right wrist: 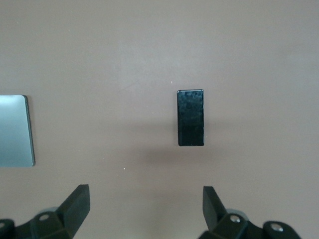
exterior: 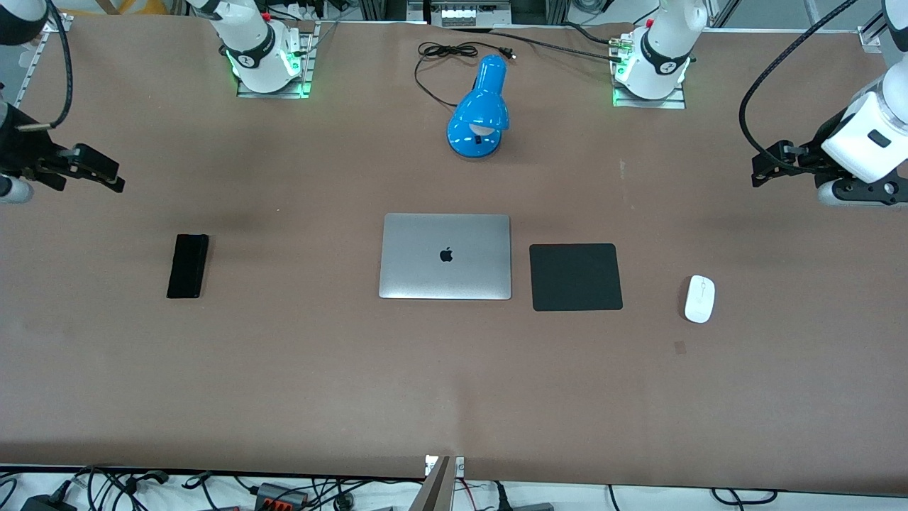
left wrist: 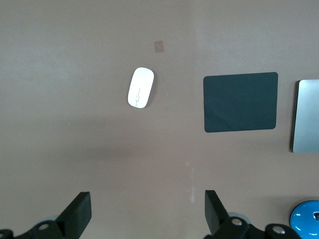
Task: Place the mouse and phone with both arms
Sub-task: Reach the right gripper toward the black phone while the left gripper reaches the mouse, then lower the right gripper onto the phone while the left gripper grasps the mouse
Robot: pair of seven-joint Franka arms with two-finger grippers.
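Wrist views show both jaws spread, empty, up off the table; mouse (left wrist: 140,94) and phone (right wrist: 191,117) lie apart from them.

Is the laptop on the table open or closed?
Closed. The laptop lies flat, its silver lid with the logo facing up; no screen or keyboard shows.

Even, bright overhead light; soft shadows lie beside the phone (right wrist: 191,117) and mouse (left wrist: 140,87); sharp focus.

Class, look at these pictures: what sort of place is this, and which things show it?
Probably a robotics lab staged as an office desk: a closed laptop, a blue desk lamp and a mouse lie on a brown-covered table between two robot arms.
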